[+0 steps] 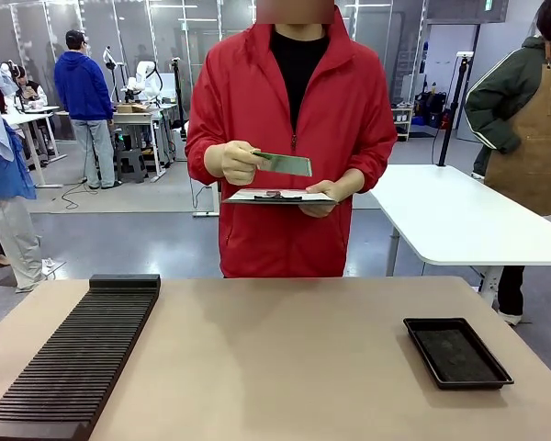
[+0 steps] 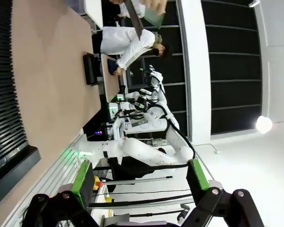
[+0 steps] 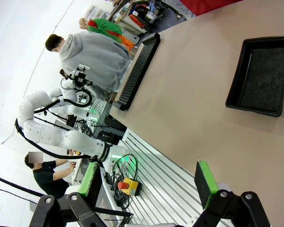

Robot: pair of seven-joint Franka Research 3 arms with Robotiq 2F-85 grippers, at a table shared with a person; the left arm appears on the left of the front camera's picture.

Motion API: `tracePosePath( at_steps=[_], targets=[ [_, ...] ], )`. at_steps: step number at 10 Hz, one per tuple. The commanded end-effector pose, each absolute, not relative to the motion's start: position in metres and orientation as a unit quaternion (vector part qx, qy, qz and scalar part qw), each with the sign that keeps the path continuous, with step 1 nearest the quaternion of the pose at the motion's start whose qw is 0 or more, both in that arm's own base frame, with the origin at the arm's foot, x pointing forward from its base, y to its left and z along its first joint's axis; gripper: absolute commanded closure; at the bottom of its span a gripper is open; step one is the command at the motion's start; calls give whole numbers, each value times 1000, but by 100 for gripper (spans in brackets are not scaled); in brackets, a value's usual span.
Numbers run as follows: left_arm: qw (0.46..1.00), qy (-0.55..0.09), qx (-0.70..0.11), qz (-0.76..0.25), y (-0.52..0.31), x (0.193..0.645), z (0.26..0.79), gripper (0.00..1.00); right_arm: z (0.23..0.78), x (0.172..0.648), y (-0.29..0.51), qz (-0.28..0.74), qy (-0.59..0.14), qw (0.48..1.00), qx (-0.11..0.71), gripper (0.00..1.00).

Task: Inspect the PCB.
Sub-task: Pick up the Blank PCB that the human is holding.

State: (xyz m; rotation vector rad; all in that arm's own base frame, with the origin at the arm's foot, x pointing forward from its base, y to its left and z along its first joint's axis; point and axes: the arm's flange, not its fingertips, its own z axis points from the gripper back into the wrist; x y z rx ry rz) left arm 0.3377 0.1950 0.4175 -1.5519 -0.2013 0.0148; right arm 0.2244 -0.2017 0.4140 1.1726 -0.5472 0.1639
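Jaws apart; thin flat green PCB [image 1: 289, 164]

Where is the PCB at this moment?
In the front view, the PCB is off the table: the person at the far side holds it in one hand, just above the clipboard in the other hand.
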Motion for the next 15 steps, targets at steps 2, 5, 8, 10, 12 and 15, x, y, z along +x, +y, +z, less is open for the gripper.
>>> tracePosePath(
  at_steps=[2,5,8,10,12,15],
  targets=[
    [709,-91,-699,7,195,338,417,0,415,224,-202,83,-265,789,548,0],
    [709,-91,-699,7,195,338,417,0,415,224,-202,83,-265,789,548,0],
    [709,-91,-699,7,195,338,417,0,415,224,-202,83,-265,789,548,0],
    [709,-91,-699,7,195,338,417,0,415,224,-202,83,-265,789,548,0],
    [709,-91,-699,7,195,338,417,0,415,224,-202,83,-265,789,548,0],
    [709,-91,-699,7,195,338,417,0,415,224,-202,83,-265,789,548,0]
  ],
)
